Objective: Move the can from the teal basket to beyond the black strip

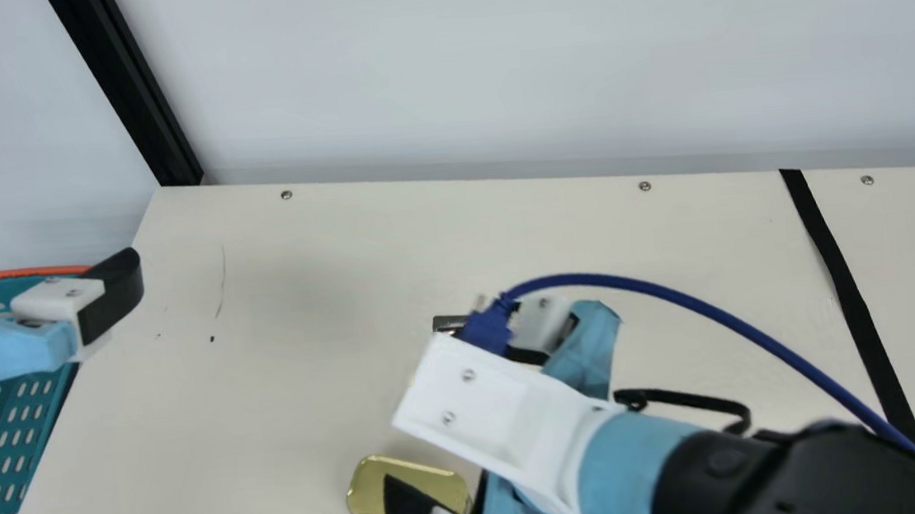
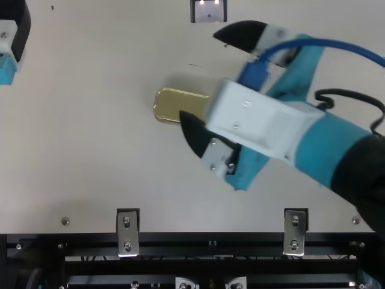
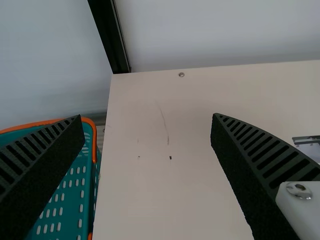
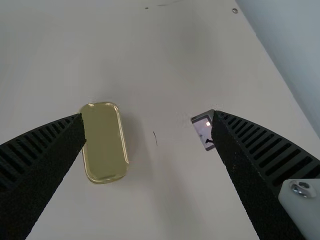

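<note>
In the top view, the right black ribbed claw (image 2: 198, 75) is spread wide and has hold of nothing. The gold, rounded rectangular metal can (image 2: 174, 103) lies flat on the cream counter (image 2: 90, 150), partly covered by the tip of one of that claw's fingers.

In the main view, the left black ribbed claw (image 1: 60, 263) is also wide apart and empty, near the teal perforated plastic basket (image 1: 18, 444) with its orange rim. The long, flat black strip (image 1: 850, 297) lies to the right of the right claw.

The left wrist view shows the basket partly behind one finger.

In the right wrist view, the can peeks out inward from behind one finger; a small dark-framed shiny plate (image 4: 203, 131) sits just beside the other.
</note>
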